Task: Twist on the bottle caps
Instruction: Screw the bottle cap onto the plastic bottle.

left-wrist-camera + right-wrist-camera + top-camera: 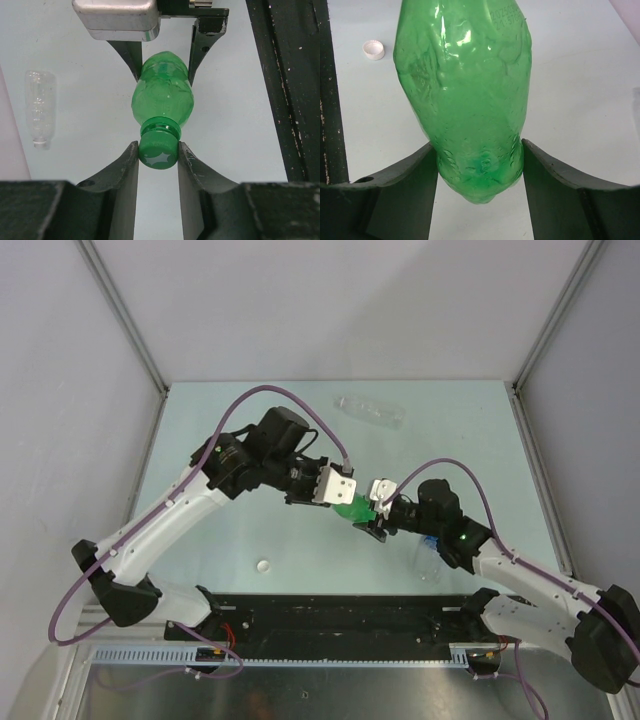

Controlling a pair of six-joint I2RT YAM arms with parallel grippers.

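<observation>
Risked a cross-threaded or half-seated green cap (pixel 159 150) if turned out of line with the neck of the green bottle (pixel 162 97), judging by a mid-air hold with no support from the table (pixel 250 430). Risked, too, a slip of the thin, dimpled body inside the right gripper (pixel 477 162) under a twist stronger than that squeeze, or a crushed wall under too hard a squeeze. Could not judge the cap's depth on the thread from any view.

Clamped the left gripper (pixel 158 150) on the green cap, one finger touching each side, at the neck end of the green bottle. Clamped the right gripper on the opposite, base end. Held the green bottle at a slant between the two, cap end higher, clear of the table.

Left a white cap (pixel 373 49) loose on the table, well apart from the green bottle on the side of the arm bases. Left an unlabelled clear bottle (pixel 370 410) on its side beyond the green bottle, and a clear bottle with a blue label (pixel 428 555) near it by the right arm, partly hidden.
</observation>
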